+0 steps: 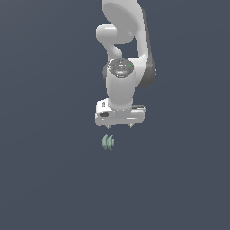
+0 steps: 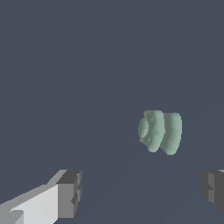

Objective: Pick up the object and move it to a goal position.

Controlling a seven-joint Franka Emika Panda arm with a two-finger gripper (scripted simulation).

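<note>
The object (image 1: 108, 142) is a tiny pale mint-green item of a few curved upright slices, standing on the dark floor. My white gripper (image 1: 120, 126) hangs just above it and slightly toward the exterior view's right, open and empty. In the wrist view the object (image 2: 160, 131) lies ahead of the gripper (image 2: 144, 194), apart from both fingers; one grey fingertip (image 2: 70, 192) shows fully and the other fingertip (image 2: 214, 190) is cut by the frame edge.
The plain dark grey-blue floor (image 1: 45, 179) surrounds the object on all sides. The white arm (image 1: 123, 58) rises behind the gripper. Nothing else shows in either view.
</note>
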